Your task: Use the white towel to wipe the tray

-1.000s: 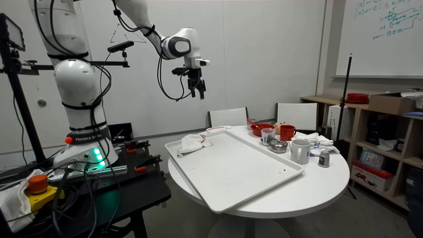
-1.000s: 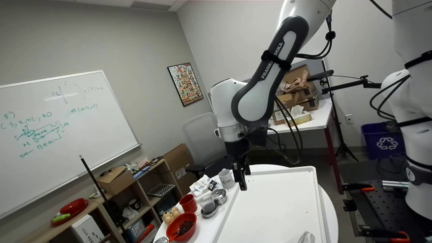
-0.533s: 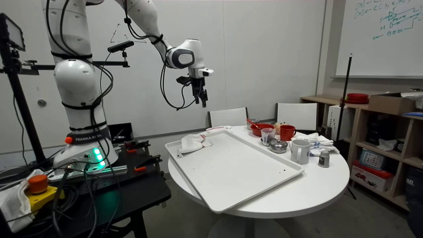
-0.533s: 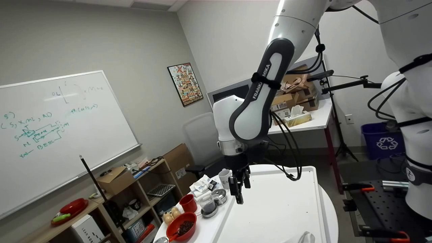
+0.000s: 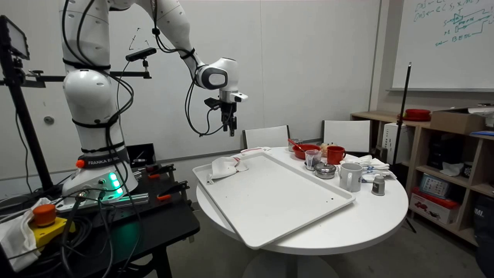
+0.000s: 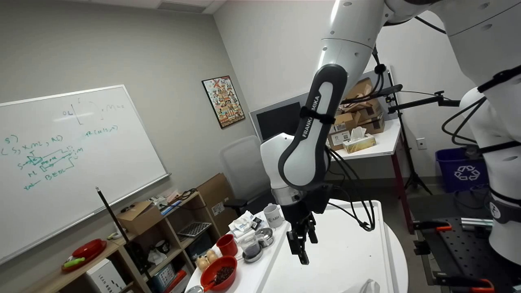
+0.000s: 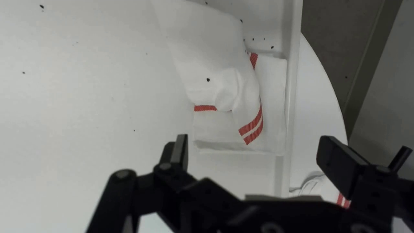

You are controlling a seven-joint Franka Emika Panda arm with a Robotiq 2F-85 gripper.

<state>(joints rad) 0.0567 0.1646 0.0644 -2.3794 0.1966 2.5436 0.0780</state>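
The white towel (image 5: pixel 224 167) has red stripes and lies crumpled in a far corner of the white tray (image 5: pixel 278 204). In an exterior view only a bit of the towel (image 6: pixel 369 286) shows at the bottom edge, on the tray (image 6: pixel 346 248). In the wrist view the towel (image 7: pixel 207 48) lies partly folded against the tray's rim, with dark specks on and around it. My gripper (image 5: pixel 229 132) is open and empty, fingers pointing down, in the air above the towel's end of the tray. It also shows in an exterior view (image 6: pixel 309 251) and in the wrist view (image 7: pixel 254 144).
Beside the tray on the round table (image 5: pixel 370 220) stand a red bowl (image 5: pixel 305 151), a red mug (image 5: pixel 335 154), a metal tin (image 5: pixel 325 170), a grey mug (image 5: pixel 350 177) and a cloth pile (image 5: pixel 366 166). Another striped cloth (image 7: pixel 323 189) lies just outside the tray's rim.
My arm has lowered, bringing the open gripper down closer to the tray and the towel. The towel, tray and other objects have not moved.
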